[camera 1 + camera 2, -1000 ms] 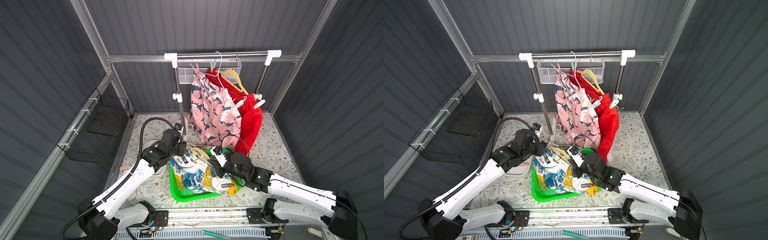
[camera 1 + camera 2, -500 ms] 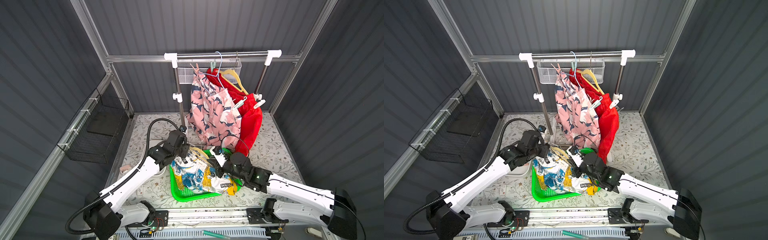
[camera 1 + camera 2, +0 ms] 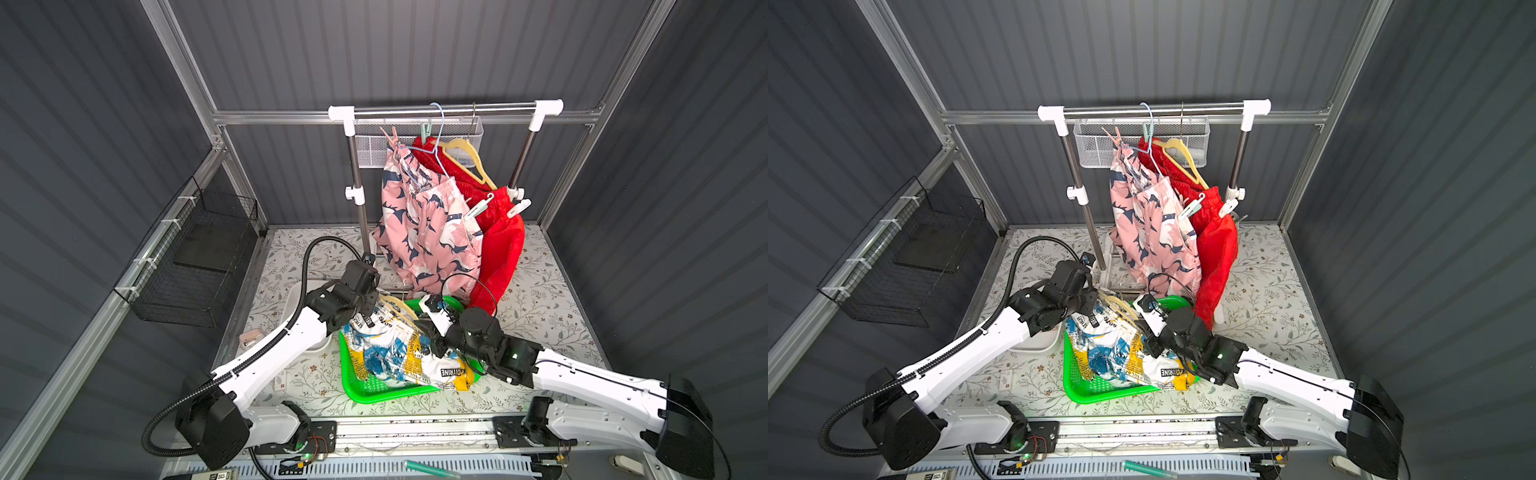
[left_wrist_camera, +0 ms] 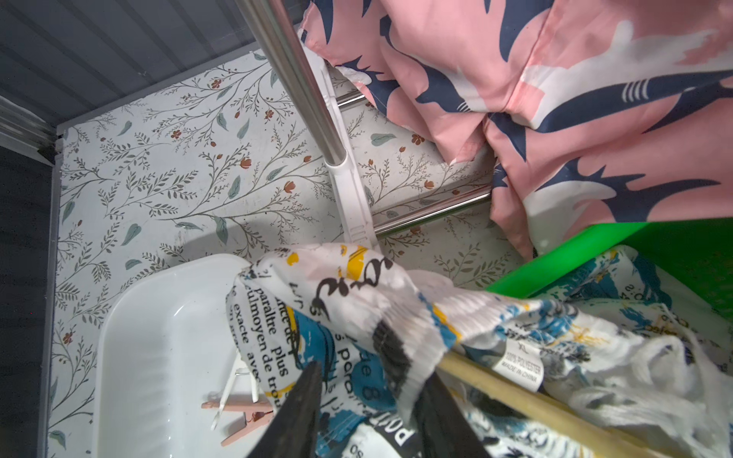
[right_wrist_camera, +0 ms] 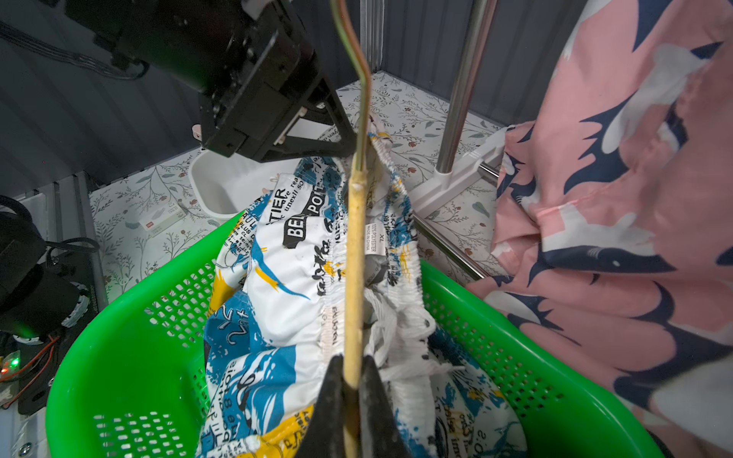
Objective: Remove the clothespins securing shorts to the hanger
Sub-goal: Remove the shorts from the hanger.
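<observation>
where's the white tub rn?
The white tub sits on the floral table, left of the green basket, mostly under the left arm in both top views; pink clothespins lie in it.

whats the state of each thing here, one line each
right gripper: shut on tan hanger
left gripper: jaws astride waistband of printed shorts, grip unclear
pink shorts: hanging, pegged
red shorts: hanging, pegged
green basket: holds printed shorts
white tub: holds two loose clothespins
</observation>
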`<action>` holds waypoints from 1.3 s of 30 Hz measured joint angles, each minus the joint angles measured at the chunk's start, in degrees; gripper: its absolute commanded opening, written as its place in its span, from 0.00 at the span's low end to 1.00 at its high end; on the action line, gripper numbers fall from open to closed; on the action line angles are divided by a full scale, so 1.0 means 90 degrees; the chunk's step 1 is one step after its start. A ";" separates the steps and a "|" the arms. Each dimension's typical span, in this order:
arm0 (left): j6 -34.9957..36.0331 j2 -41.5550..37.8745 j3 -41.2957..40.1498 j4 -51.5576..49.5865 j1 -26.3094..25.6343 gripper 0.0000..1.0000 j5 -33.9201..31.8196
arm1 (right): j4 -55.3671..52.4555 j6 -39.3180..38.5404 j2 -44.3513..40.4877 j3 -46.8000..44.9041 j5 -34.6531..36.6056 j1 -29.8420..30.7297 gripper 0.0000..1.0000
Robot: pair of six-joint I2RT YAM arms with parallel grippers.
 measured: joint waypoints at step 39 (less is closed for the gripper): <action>-0.0226 0.0461 0.1195 -0.0629 0.1350 0.00 0.1243 | 0.0053 0.0321 -0.1647 -0.1027 -0.0214 0.0100 0.00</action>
